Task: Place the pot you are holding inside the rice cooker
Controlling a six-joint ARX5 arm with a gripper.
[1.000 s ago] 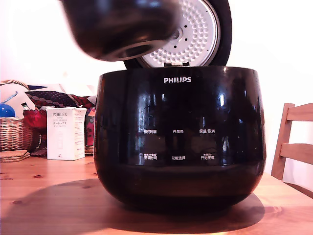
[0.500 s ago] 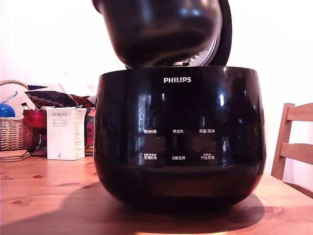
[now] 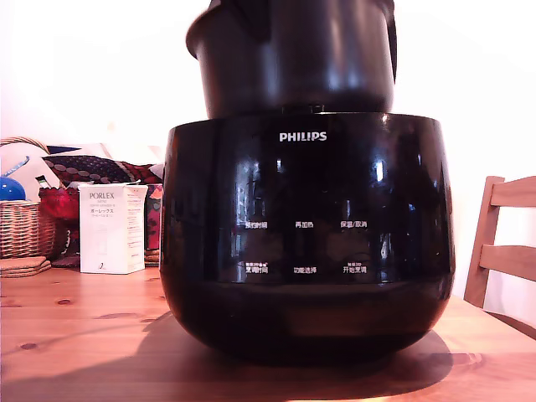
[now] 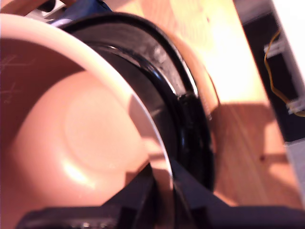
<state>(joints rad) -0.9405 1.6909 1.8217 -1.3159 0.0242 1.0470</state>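
A: Which way is the pot [image 3: 293, 59] facing?

B: Mouth up, its axis close to vertical, perhaps leaning a little. Its base has dropped below the rice cooker's [image 3: 306, 243] rim, and most of its wall stands above it.

A: How does it look?

B: Glossy dark outside with a flared rim; in the wrist view the inside glows pale pink, smooth, with a round flat floor.

A: And the gripper [image 4: 164, 195]?

B: Its dark fingers [image 4: 136, 193] are clamped on the pot's rim, one inside, one outside.

A: Behind the cooker?

B: Its raised lid [image 3: 392, 42], mostly hidden. On the wooden table [image 3: 84, 335], to the exterior view's left of the cooker, a white box [image 3: 112, 228] and a basket [image 3: 25, 226].
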